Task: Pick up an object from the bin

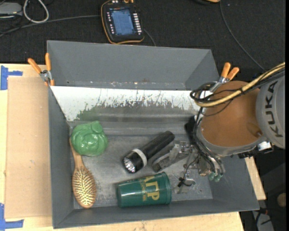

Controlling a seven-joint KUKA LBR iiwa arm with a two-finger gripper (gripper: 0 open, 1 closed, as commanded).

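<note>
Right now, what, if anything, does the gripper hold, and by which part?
Cannot be told: the gripper hangs low beside the black flashlight and green can, its grip unclear.

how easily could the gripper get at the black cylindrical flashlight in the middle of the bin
Probably easily: the black cylindrical flashlight lies uncovered right beside the gripper, with nothing on top of it. The green cylindrical cup lies close by.

An orange-rimmed handheld screen, perhaps a pendant, lies near cables.
</note>
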